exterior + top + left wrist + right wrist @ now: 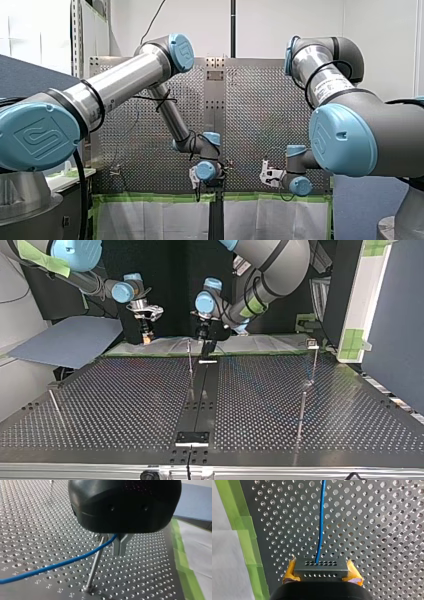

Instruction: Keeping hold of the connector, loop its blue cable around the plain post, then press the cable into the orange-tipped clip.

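In the right wrist view my right gripper (321, 565) has its yellow pads (290, 573) shut on the dark connector (321, 570). The blue cable (321, 520) leaves the connector and runs straight ahead over the perforated table. In the left wrist view my left gripper (119, 553) has its metal fingers shut, with the blue cable (62, 563) running into them from the side. The plain post (95, 563) leans right beside those fingers, and the cable crosses in front of it. In the top view my left gripper (205, 347) sits by that post (190, 362), and my right gripper (145, 336) hangs apart from it.
More thin posts stand on the perforated table (125, 400): one at the top view's right (301, 412), one further back with a small block on top (313, 357), one at the left (56, 407). Green tape (244, 542) marks the table's edge. A blue-grey board (70, 342) lies beyond it.
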Controlling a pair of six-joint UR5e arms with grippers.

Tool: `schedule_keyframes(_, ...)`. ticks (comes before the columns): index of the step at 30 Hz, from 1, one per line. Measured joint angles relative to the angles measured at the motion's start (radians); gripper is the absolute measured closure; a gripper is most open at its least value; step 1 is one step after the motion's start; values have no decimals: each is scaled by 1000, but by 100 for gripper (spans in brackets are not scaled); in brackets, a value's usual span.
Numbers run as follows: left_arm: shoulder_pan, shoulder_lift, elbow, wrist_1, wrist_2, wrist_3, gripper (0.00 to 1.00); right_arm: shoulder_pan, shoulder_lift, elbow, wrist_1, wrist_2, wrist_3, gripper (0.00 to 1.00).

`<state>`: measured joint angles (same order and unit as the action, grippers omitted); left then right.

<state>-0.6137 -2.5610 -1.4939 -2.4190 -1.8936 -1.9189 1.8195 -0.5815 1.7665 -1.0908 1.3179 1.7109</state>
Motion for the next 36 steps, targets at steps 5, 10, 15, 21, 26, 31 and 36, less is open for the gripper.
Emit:
schedule_keyframes(5,10,-1,25,-6,4,-5,100,-1,0,-5,3,-1,1,100)
schedule_keyframes(10,20,-2,32,-7,12,-6,100,0,1,-18,7,-4,3,100)
schedule_keyframes(15,23,-2,30,-14,11,-3,100,2,2,-24,9,-6,1,100)
schedule_keyframes(21,21,-2,20,-17,7,1,100,3,3,-24,13,-6,-3,100)
schedule_keyframes(26,18,-2,16,-15,10,5,100,4,3,-25,12,-6,-4,100)
schedule_keyframes(31,18,-2,16,-13,16,6,100,4,5,-25,10,-7,-3,100)
schedule_keyframes(36,19,-8,17,-13,22,6,100,4,6,-26,3,-10,-1,100)
